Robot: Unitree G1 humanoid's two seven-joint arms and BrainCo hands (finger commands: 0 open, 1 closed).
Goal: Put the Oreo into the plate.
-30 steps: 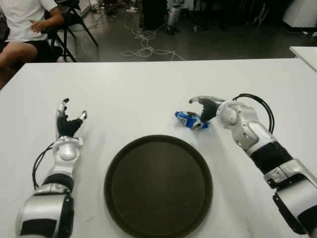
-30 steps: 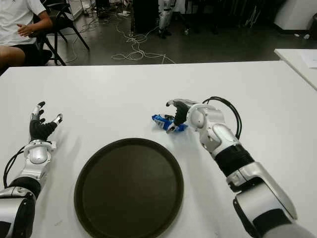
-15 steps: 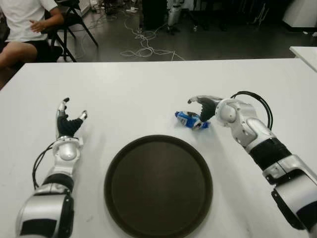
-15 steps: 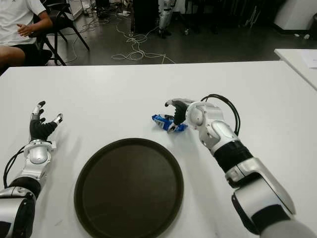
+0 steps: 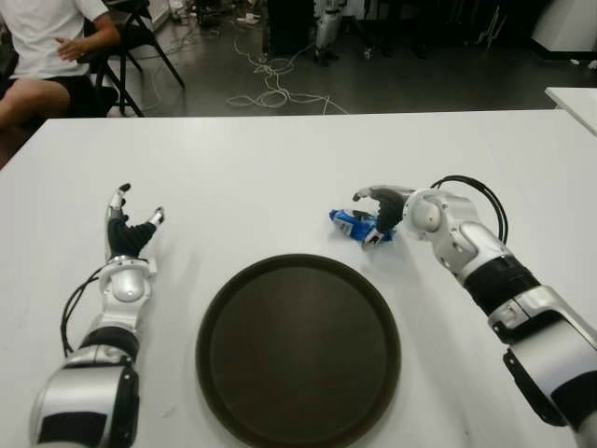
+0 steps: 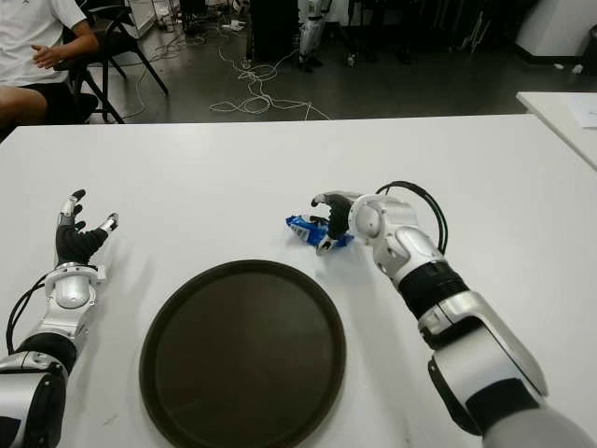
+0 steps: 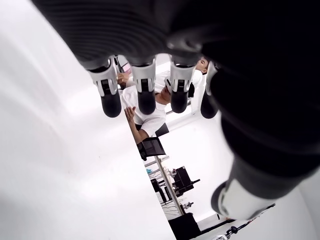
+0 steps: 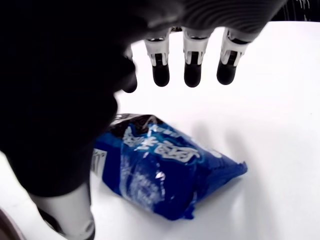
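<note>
Your white worktop (image 5: 280,159) fills nearly the whole head view, with dark floor, loose cables and a seated person (image 5: 42,47) beyond its far edge at about 11 o'clock.

Nearest you, at 6 o'clock, sits the plate (image 5: 298,350), a round dark tray with a raised rim. It holds nothing, so the task's delivery is not yet done. It lies squarely between the two arms, which I judge leaves either hand an easy drop into it.

At about 10 o'clock from the plate, well apart from it, your left hand (image 5: 126,233) shows over the worktop with its fingers (image 7: 145,95) straight and spread, gripping nothing. I take it as idle.

Just past the plate's far rim, at about 1 o'clock from its centre, lies the Oreo (image 5: 356,226), a blue foil packet flat on the worktop and outside the plate. Your right hand (image 5: 384,210) is over it, reaching in from the 3 o'clock side. In the right wrist view the fingers (image 8: 192,62) hang extended above the packet with white worktop visible between their tips and the foil, and the thumb stands down beside one end. So the hand is cupped around the packet but not closed on it. I judge this a pre-grasp pose: thumb and fingers bracket the packet so that curling them should pinch it across its width.
</note>
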